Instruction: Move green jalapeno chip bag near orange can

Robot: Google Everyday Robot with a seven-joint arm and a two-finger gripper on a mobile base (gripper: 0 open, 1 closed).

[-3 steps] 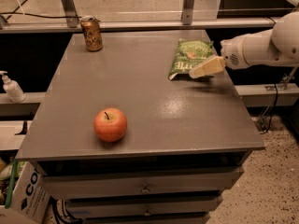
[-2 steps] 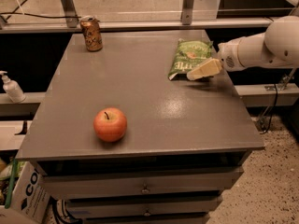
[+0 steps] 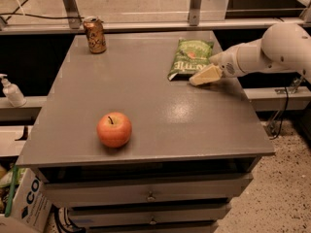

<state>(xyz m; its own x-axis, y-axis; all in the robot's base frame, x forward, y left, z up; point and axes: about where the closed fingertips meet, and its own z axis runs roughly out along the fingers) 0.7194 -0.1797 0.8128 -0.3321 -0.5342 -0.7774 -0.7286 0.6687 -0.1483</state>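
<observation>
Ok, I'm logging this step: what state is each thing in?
green jalapeno chip bag: lying flat, far right, apart from the can
orange can: upright, far left corner
apple: stem up, front left
gripper: low at the bag's near corner
top drawer: shut

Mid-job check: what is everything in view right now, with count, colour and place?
green jalapeno chip bag: one, green, flat on table's far right
orange can: one, orange-brown, upright at far left corner
apple: one, red-orange, table's near left
table: one, grey, centre
drawers: at least two, grey, under table top
pump bottle: one, white, ledge left of table
box: one, white, floor bottom left
arm: one, white, reaching in from right
gripper: one, cream, by bag's near right edge, low over table
</observation>
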